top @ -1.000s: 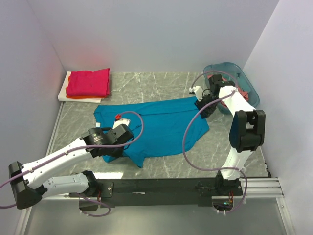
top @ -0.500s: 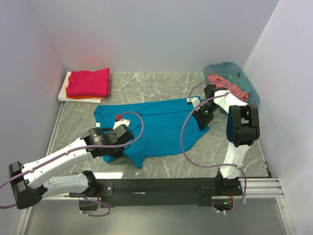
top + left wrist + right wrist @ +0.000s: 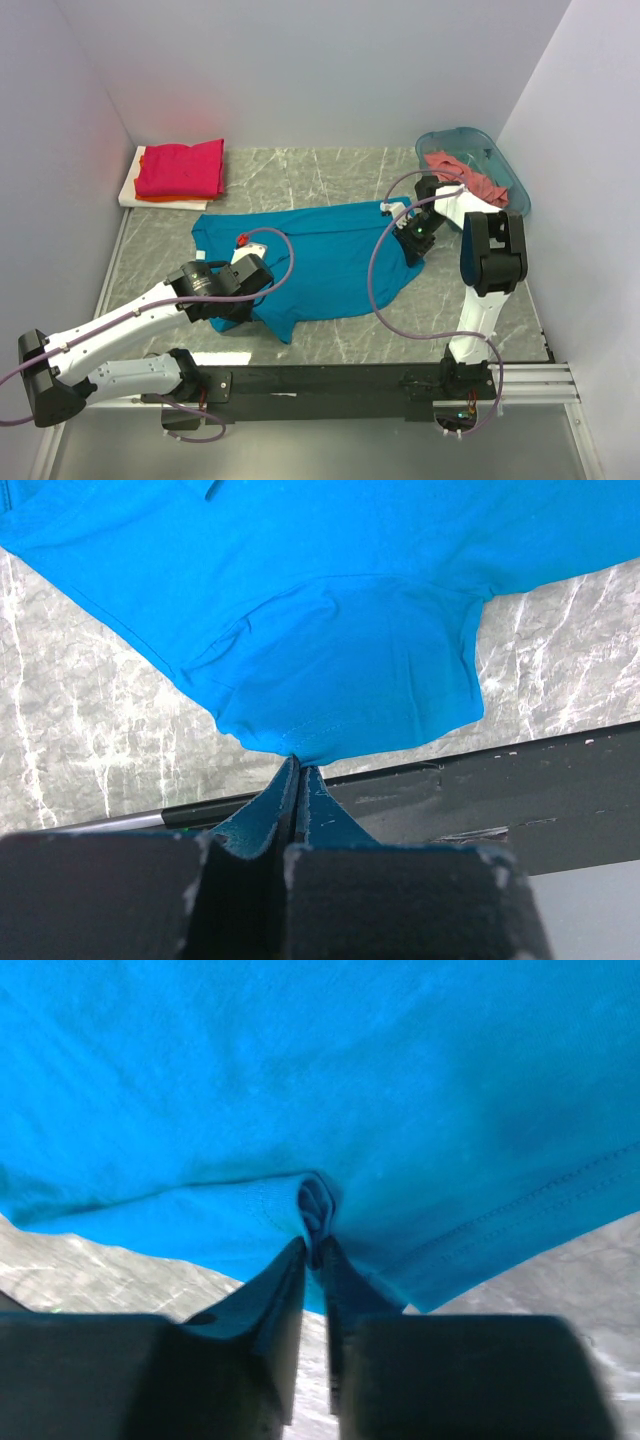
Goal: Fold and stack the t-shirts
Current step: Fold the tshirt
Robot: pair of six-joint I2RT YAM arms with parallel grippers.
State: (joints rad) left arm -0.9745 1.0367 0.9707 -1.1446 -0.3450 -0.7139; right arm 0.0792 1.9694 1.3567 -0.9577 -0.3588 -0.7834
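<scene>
Wrist views show left gripper (image 3: 298, 767) and right gripper (image 3: 315, 1248) each pinching an edge of the teal-blue t-shirt (image 3: 320, 255), spread mid-table. Top view alone counts four shirts — magenta-red t-shirt (image 3: 182, 168) on orange t-shirt (image 3: 165, 201), salmon-pink t-shirt (image 3: 470, 180) in basket (image 3: 468, 132).

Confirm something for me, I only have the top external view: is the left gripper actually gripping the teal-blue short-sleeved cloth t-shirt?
Observer: Yes. In the left wrist view the left gripper is shut on a stitched edge of the teal-blue cloth t-shirt.
Operator: And the right one?
Observer: The right wrist view shows the right gripper pinching a small bunched fold at that shirt's edge, with grey marbled tabletop showing just beyond it.
</scene>
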